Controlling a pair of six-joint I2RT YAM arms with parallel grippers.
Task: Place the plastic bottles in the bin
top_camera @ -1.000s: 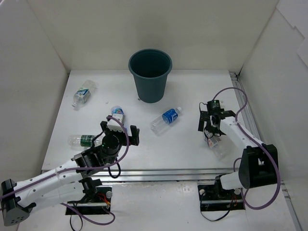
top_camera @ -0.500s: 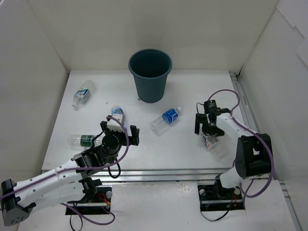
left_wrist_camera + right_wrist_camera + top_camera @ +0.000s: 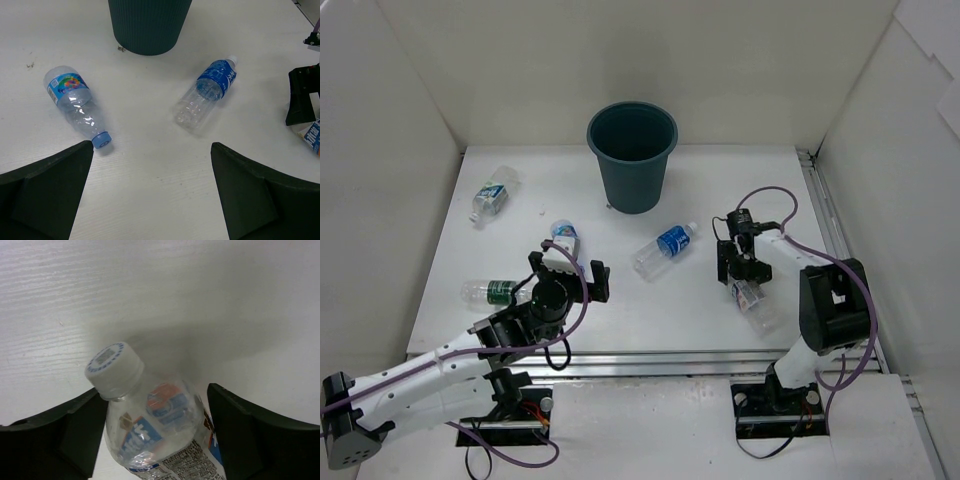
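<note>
The dark teal bin (image 3: 632, 180) stands at the back middle, and its wall (image 3: 150, 25) also fills the top of the left wrist view. My right gripper (image 3: 742, 270) is closing its fingers around a clear plastic bottle (image 3: 160, 430) with a white cap (image 3: 114, 369), lying right of centre (image 3: 751, 296). My left gripper (image 3: 568, 272) hangs open over bare table (image 3: 152, 150). In front of it lie a blue-capped bottle (image 3: 75, 105) and a blue-labelled bottle (image 3: 207, 92). Two more bottles lie at the left, one with a green label (image 3: 490, 291) and one further back (image 3: 492, 195).
White walls enclose the table on three sides. A metal rail (image 3: 825, 215) runs along the right edge and another along the front (image 3: 650, 360). Purple cables loop over both arms.
My right gripper has moved left and lower over the bottle, and its jaws have narrowed onto it. The left arm and the other bottles have not moved.
</note>
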